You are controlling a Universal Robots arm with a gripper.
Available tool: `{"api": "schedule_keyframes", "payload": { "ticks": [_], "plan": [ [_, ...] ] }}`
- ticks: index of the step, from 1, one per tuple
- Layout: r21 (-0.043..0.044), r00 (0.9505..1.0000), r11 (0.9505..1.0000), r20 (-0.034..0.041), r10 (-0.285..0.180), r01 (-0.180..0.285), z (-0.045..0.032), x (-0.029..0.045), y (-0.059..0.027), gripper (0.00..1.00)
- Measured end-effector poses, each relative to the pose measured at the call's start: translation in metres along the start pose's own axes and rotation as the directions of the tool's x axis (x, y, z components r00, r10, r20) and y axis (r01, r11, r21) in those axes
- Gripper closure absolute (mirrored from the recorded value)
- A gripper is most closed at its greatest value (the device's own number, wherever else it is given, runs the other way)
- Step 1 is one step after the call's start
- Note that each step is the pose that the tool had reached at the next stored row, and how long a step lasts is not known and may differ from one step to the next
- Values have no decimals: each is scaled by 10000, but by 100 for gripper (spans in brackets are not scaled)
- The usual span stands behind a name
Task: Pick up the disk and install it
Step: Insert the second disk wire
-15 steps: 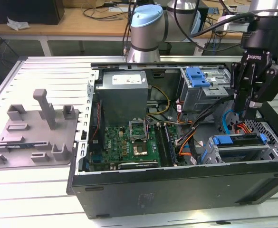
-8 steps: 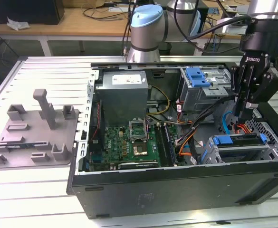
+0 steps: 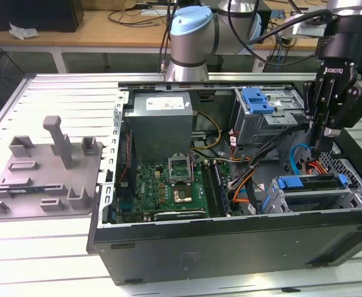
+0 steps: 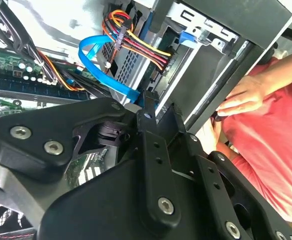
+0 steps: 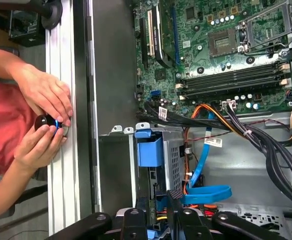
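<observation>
The disk (image 3: pixel 305 182) sits in the lower drive cage at the exterior view's right. Its long dark carrier edge faces up, and the silver body is hidden inside the cage. My gripper (image 3: pixel 320 143) hangs just above that cage, beside a looped blue cable (image 3: pixel 297 156). Its fingers are partly closed. In the second wrist view the gripper (image 4: pixel 147 109) points at the cage wall below the blue cable (image 4: pixel 98 55). In the first wrist view the gripper (image 5: pixel 173 199) stands over the cage next to a blue plastic tab (image 5: pixel 149 150).
The open computer case (image 3: pixel 230 247) holds a motherboard (image 3: pixel 168 185), a grey power supply (image 3: pixel 159 120) and an upper bay with a blue latch (image 3: pixel 258 99). A grey fixture plate (image 3: pixel 44 167) lies at the exterior view's left. A person's hands (image 5: pixel 43 117) hold a small black device beside the case.
</observation>
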State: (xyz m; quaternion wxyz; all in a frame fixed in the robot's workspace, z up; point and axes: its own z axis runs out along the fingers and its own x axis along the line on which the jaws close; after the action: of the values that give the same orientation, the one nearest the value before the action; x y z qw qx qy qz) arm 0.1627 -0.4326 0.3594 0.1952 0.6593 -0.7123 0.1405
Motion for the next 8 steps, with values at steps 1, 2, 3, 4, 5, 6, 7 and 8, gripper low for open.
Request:
{"api": "schedule_keyframes", "payload": {
  "ticks": [1, 2, 3, 4, 5, 6, 7, 8],
  "plan": [
    [2, 10000, 10000, 1, 12, -12, 2, 3, 0, 70],
    [8, 10000, 10000, 7, 36, -36, 6, 10, -1, 70],
    [15, 10000, 10000, 18, 56, -56, 9, 18, -2, 70],
    [23, 10000, 10000, 43, 68, -68, 10, 21, -2, 70],
    [38, 9999, 10000, 87, 79, -79, 11, 23, -1, 70],
    [83, 9997, 9999, 208, 93, -94, 13, 26, -3, 70],
    [144, 9992, 9998, 370, 113, -118, 16, 29, -3, 70],
    [166, 9989, 9998, 444, 118, -126, 20, 36, -4, 70]
  ]
}}
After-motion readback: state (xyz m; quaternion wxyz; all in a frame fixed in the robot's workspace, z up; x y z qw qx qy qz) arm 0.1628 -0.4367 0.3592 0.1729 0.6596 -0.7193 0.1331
